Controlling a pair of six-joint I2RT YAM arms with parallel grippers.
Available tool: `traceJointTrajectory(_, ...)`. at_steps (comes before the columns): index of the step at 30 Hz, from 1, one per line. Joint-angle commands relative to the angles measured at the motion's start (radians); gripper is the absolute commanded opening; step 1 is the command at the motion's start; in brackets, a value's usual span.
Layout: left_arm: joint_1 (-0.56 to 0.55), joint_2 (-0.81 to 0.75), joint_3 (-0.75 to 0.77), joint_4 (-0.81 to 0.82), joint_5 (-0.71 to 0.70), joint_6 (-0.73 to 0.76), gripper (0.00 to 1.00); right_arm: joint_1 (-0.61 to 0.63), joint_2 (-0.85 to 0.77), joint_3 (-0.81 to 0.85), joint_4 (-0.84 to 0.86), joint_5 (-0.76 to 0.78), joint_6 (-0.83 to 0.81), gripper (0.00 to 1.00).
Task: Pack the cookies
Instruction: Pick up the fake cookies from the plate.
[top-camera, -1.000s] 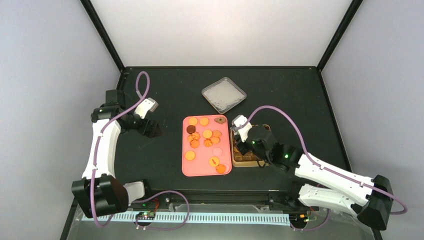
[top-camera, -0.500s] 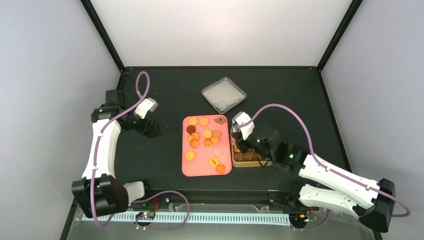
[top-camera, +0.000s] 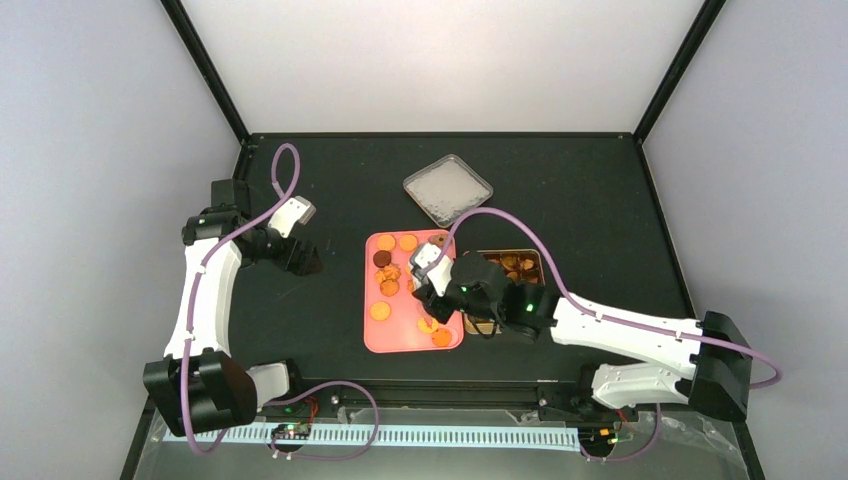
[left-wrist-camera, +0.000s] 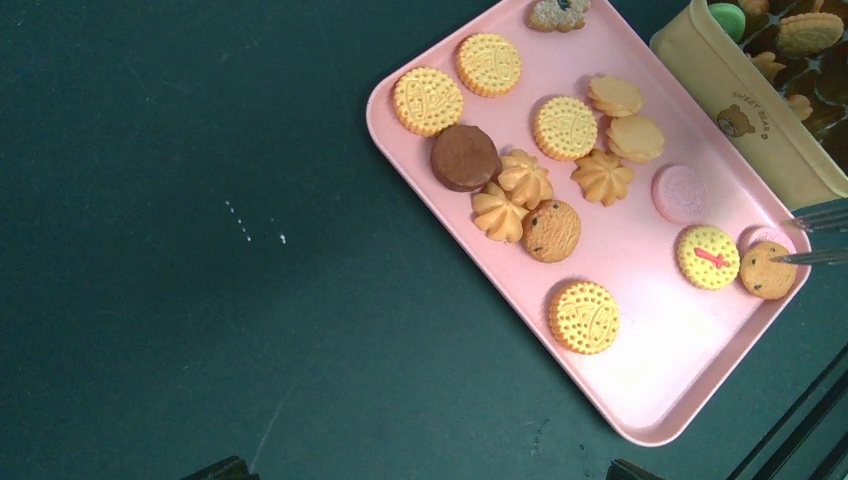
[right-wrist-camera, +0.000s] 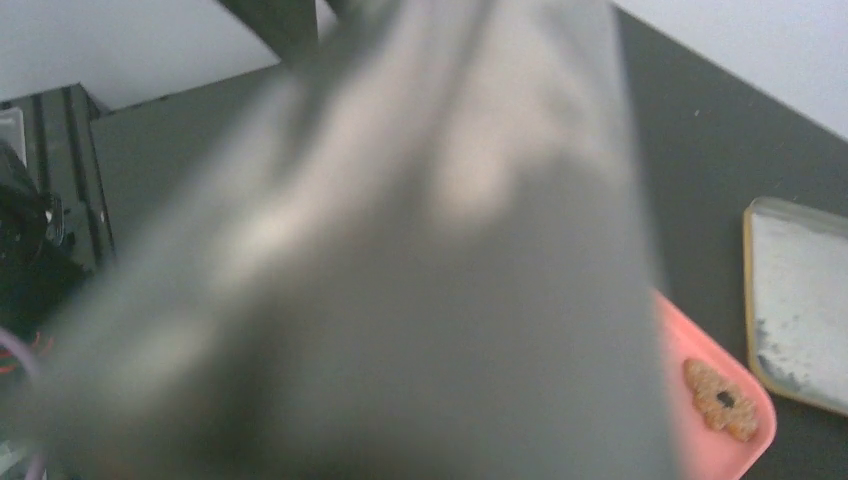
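Two robot arms worked at a black desk (top-camera: 600, 200) holding a pink tray (top-camera: 372, 335) of cookies (left-wrist-camera: 566, 127).

Nearest, the right hand (top-camera: 432, 296) hung over the tray's right side, clamped on metal tongs (left-wrist-camera: 820, 257), whose tips sat by a chocolate-chip cookie at the tray's edge. Over a dozen cookies lay loose on the tray. More, one of them green, sat in the beige tin (left-wrist-camera: 745, 110) just right of it. The left hand (top-camera: 303, 260), fingers spread wide, hovered over bare desk left of the tray. Farthest back lay a square silver lid (top-camera: 448, 189).

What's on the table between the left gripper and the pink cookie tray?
Nothing: the top view shows only bare black table between the left gripper and the pink tray; the left wrist view adds just a few pale specks.
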Motion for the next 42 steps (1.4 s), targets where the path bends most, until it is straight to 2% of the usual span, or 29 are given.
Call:
traceJointTrajectory(1, 0.006, -0.019, 0.007, -0.001, -0.004, -0.002, 0.94, 0.015, -0.009, -0.056, 0.072, 0.028, 0.055, 0.27)
traceJointTrajectory(10, 0.007, -0.013, 0.003, 0.000, 0.005, 0.001, 0.94, 0.015, -0.066, -0.189, 0.105, 0.042, 0.122, 0.34)
traceJointTrajectory(22, 0.007, -0.022, 0.005, -0.006, 0.001, 0.004, 0.94, 0.015, -0.060, -0.249, 0.161, -0.002, 0.179, 0.35)
traceJointTrajectory(24, 0.007, -0.021, 0.003, -0.005, 0.001, 0.004, 0.95, 0.015, -0.062, -0.256, 0.161, -0.001, 0.184, 0.32)
traceJointTrajectory(28, 0.007, -0.020, 0.006, -0.004, 0.004, 0.002, 0.94, 0.015, -0.083, -0.248, 0.155, 0.019, 0.184, 0.17)
traceJointTrajectory(31, 0.006, -0.022, 0.006, -0.004, 0.004, 0.004, 0.94, 0.014, -0.104, -0.227, 0.140, 0.039, 0.170, 0.10)
traceJointTrajectory(37, 0.007, -0.024, 0.006, -0.006, 0.002, 0.005, 0.94, 0.014, -0.146, -0.169, 0.095, 0.076, 0.116, 0.03)
traceJointTrajectory(42, 0.007, -0.023, 0.009, -0.006, 0.002, 0.006, 0.94, -0.001, -0.216, -0.128, 0.051, 0.196, 0.040, 0.01)
